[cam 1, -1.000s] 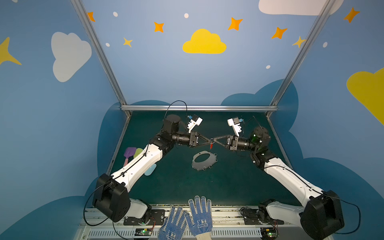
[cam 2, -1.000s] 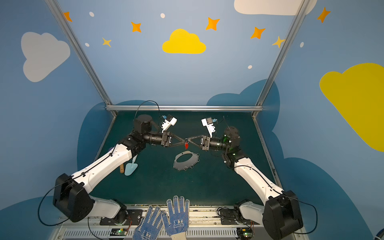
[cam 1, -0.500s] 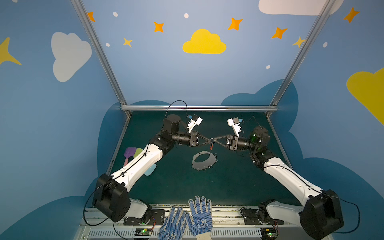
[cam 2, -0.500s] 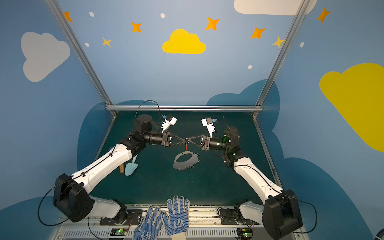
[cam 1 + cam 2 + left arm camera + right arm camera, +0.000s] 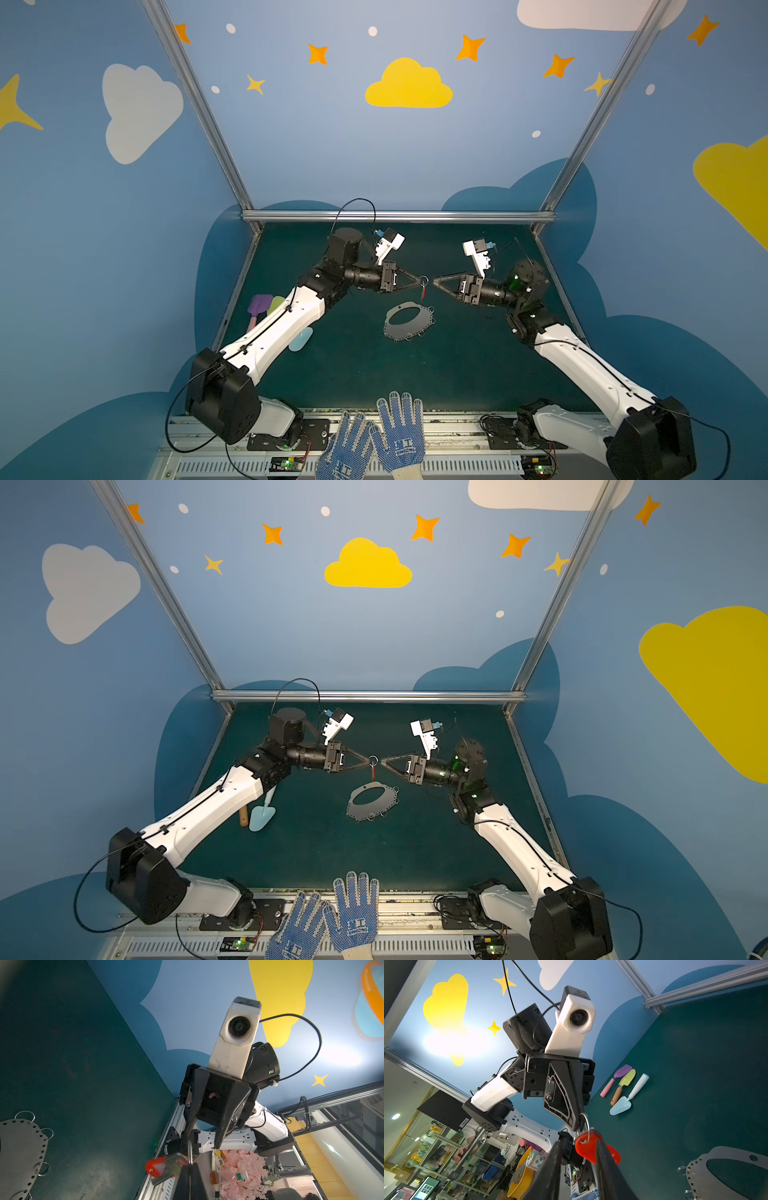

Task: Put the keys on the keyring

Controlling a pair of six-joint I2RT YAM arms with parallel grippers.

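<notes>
The keys, a silver key (image 5: 166,1169) with a red tag (image 5: 154,1164) (image 5: 586,1147), hang from a small wire ring (image 5: 424,280) (image 5: 373,760) above the mat. My left gripper (image 5: 419,283) (image 5: 368,763) (image 5: 189,1164) is shut on that ring. My right gripper (image 5: 434,282) (image 5: 382,762) (image 5: 579,1142) faces it, open, its fingertips a short gap from the tag. The keyring (image 5: 419,326) (image 5: 384,806), a flat grey plate with an oval hole and several wire rings, lies on the mat below both grippers. It also shows in the wrist views (image 5: 18,1147) (image 5: 699,1172).
Pastel toy shovels (image 5: 261,305) (image 5: 262,814) (image 5: 623,1088) lie on the mat at the left, under my left arm. A pair of blue dotted gloves (image 5: 378,432) (image 5: 328,916) rests on the front rail. Aluminium posts and blue walls close in the sides and back.
My right gripper has opened, let go of the keys and drawn back a little to the right. My left gripper has closed on the ring and now carries the keys alone.
</notes>
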